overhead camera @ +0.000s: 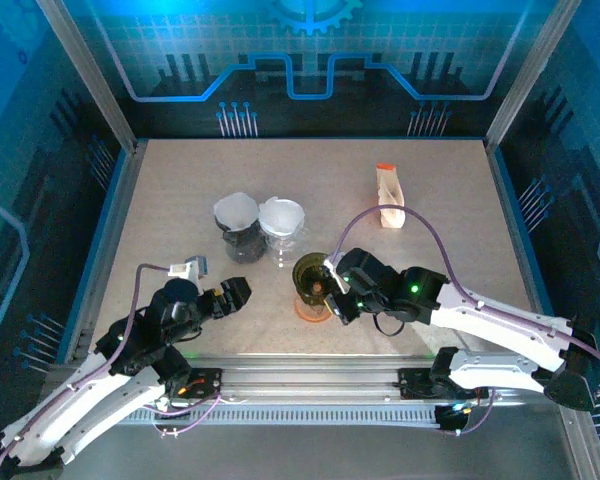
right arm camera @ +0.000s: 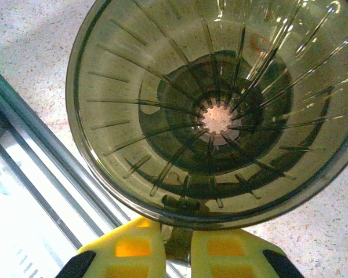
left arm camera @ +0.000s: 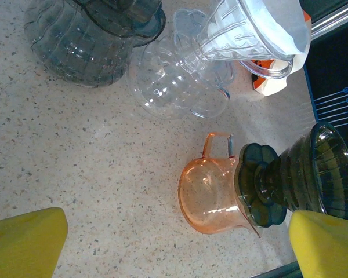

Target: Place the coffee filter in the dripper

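The dark green ribbed dripper [overhead camera: 310, 272] [right arm camera: 217, 110] stands on an orange glass server [overhead camera: 313, 308] [left arm camera: 211, 200] near the table's front, and its cone is empty. My right gripper [overhead camera: 332, 285] [right arm camera: 182, 252] is shut on the dripper's handle [right arm camera: 184, 240] at the rim. One white coffee filter [overhead camera: 236, 210] sits in a dark grey dripper, and another filter [overhead camera: 281, 215] [left arm camera: 284, 26] sits in a clear dripper [left arm camera: 243, 32]. My left gripper [overhead camera: 242, 290] [left arm camera: 177, 249] is open well above the table, left of the orange server, with nothing between its fingers [left arm camera: 26, 243].
The grey dripper rests on a smoky server [left arm camera: 75, 40] and the clear one on a clear server [left arm camera: 174, 81], side by side at mid-table. A pale holder with an orange top [overhead camera: 388, 197] stands at the back right. A metal rail [right arm camera: 40, 174] runs along the near edge.
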{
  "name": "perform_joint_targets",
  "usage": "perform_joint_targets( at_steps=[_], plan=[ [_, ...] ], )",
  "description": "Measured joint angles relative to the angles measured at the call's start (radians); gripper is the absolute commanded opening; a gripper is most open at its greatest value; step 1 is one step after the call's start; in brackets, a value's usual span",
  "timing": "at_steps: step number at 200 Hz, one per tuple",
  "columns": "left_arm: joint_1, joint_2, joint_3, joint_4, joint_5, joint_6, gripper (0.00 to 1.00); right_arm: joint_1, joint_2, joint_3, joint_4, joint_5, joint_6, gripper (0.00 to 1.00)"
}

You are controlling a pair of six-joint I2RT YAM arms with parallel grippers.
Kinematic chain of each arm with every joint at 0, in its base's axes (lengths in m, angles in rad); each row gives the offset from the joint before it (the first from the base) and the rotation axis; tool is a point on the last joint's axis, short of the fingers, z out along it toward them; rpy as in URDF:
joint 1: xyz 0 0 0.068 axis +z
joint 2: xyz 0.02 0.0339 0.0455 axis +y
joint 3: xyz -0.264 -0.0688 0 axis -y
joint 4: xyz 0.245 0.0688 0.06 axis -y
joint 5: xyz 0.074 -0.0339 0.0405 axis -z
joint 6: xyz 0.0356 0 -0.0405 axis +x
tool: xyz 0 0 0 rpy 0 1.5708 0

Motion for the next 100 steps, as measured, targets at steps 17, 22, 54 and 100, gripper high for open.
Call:
perform_joint_targets(
  at_steps=[17, 22, 54, 100],
  plan=[
    [0.0, 0.0, -0.001, 0.003, 0.0, 0.0, 0.99, 0.0, 0.0, 0.005, -0.011, -0.008, 0.0, 0.03],
    [0.0, 0.0, -0.003, 0.003, 0.0, 0.0, 0.99, 0.0, 0.0, 0.005, -0.013, -0.011, 0.0, 0.03],
    [0.0, 0.0, -0.006, 0.005, 0.0, 0.0, 0.99, 0.0, 0.0, 0.005, -0.026, -0.026, 0.0, 0.04],
    [0.0, 0.0, -0.006, 0.005, 0.0, 0.0, 0.99, 0.0, 0.007, 0.013, -0.03, -0.036, 0.0, 0.05]
  ],
)
